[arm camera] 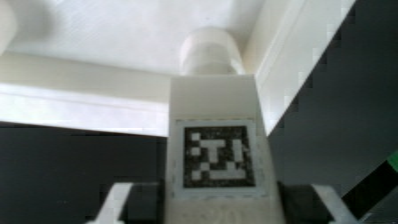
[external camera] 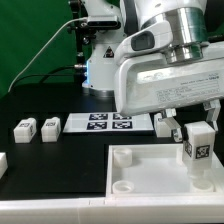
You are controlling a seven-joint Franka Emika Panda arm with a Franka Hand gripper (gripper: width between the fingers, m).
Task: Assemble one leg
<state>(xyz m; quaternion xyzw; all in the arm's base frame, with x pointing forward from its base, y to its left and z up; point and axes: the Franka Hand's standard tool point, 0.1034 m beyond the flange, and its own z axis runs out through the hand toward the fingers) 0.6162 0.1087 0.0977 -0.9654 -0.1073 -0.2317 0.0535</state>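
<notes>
Right now the gripper (external camera: 197, 140) is clenched on the leg (external camera: 198, 152). Its fingers (arm camera: 128, 205) press the peg's two opposite sides, and the tagged face is turned toward both cameras. The leg hangs upright over the tray (external camera: 150, 176), close to the tray's edge on the exterior view's right. Whether its lower end touches the tray floor cannot be told. In the wrist view the leg's rounded far tip (arm camera: 214, 50) lies against white tray walls that meet at a corner, with little room on either side. On the exterior view's left, the tray has two round sockets (external camera: 122, 156) along its rim, and the floor between them and the leg is bare. Beyond the tray's far rim lies the marker board (external camera: 108, 123), flat on the black table (external camera: 60, 165). Two loose pegs (external camera: 25, 128) sit side by side, just apart, off the board's end on the exterior view's left, well apart from the gripper. Dark table shows between these pegs and the tray's near corner.
</notes>
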